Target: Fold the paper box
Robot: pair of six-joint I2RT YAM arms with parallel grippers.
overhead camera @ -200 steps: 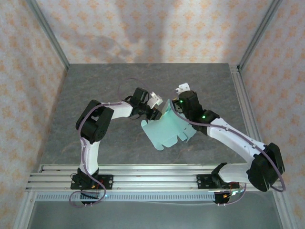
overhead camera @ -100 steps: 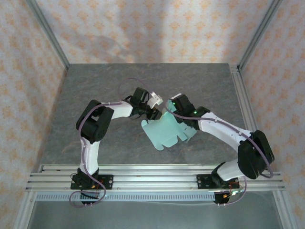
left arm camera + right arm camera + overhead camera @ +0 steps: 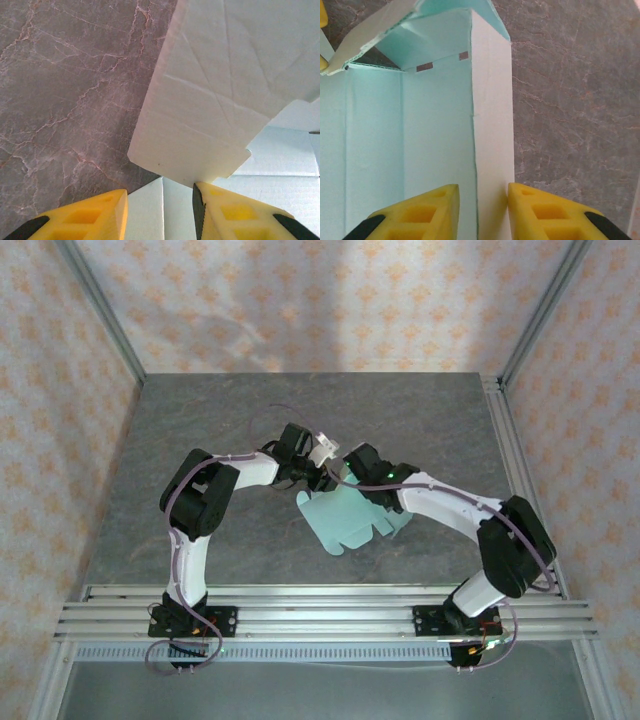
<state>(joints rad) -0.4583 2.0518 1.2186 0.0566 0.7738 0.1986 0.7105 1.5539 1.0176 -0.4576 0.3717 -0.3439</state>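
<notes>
The half-formed paper box (image 3: 350, 518) lies at the middle of the bench (image 3: 200, 420), between both arms. The left fingers (image 3: 230, 212) stand apart, propping a raised flap, while the right fingers (image 3: 420, 215) straddle the upright side wall, apparently to crease it; whether they pinch it is unclear.

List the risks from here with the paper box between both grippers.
1. The right gripper straddles the raised side wall of the paper box; a hard or off-centre pinch may crumple the thin card.
2. The left gripper has only the corner of a white flap between its fingers; that flap may slip out and spring back.
3. Both wrists sit close together in the top view, so they might bump.
</notes>
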